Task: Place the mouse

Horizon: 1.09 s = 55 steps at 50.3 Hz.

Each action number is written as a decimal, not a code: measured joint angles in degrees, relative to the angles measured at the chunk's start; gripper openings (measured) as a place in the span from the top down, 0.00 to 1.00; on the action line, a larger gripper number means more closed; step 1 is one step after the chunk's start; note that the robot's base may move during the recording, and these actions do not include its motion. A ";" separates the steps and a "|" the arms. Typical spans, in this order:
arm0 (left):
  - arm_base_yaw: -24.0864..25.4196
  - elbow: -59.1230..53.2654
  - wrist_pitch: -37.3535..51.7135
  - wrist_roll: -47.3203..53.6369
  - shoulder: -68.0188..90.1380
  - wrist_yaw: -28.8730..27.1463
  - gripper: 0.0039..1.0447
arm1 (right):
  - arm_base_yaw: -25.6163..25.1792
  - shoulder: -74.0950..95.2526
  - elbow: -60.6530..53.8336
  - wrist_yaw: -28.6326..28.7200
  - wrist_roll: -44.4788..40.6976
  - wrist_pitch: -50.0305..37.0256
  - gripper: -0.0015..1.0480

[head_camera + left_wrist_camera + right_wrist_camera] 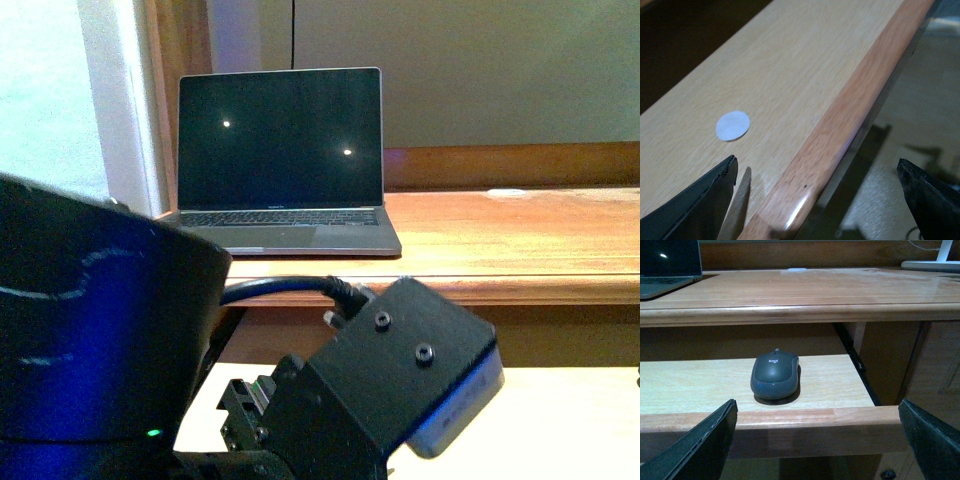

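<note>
The left gripper [816, 167] hangs spread and empty near a white disc [733, 125]. The right gripper [816, 409], also spread and empty, faces the mouse [775, 375] lying on the pull-out shelf [690, 385]. Coming in low, it could strike the shelf's front lip, or 1 jaw could skid the mouse away.

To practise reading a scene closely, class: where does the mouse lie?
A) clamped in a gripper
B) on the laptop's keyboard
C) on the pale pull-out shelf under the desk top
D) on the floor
C: the mouse rests flat on the pale shelf below the desk top, while the laptop stands up on the desk top, well apart from it.
</note>
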State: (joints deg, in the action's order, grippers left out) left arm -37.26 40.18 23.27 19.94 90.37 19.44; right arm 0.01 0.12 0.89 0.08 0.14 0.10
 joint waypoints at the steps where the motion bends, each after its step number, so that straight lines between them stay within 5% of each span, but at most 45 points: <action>1: -0.09 0.00 0.15 -1.62 -0.68 0.20 0.07 | 0.00 0.00 0.00 0.00 0.00 0.00 0.07; 20: -0.07 0.07 4.79 -24.72 -11.23 -2.73 0.07 | 0.00 0.00 0.00 -0.02 0.00 0.00 0.07; 31: 2.47 -0.96 1.44 -26.21 -17.31 -16.26 0.07 | 0.00 0.00 0.00 -0.02 0.00 0.00 0.07; 41: 11.43 -8.02 -1.64 -22.95 -26.27 -28.48 0.07 | 0.00 0.00 0.00 -0.02 0.00 0.00 0.07; 49: 17.99 -17.20 -11.56 -22.62 -40.46 -32.96 0.07 | 0.00 0.00 0.00 -0.02 0.00 0.00 0.07; 55: 15.65 -23.98 -21.29 -24.24 -53.55 -39.69 0.07 | 0.00 0.00 0.00 -0.02 0.00 0.00 0.07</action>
State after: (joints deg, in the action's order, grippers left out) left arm -21.61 16.21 1.98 -4.29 36.82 -20.25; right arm 0.01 0.12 0.89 0.05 0.14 0.10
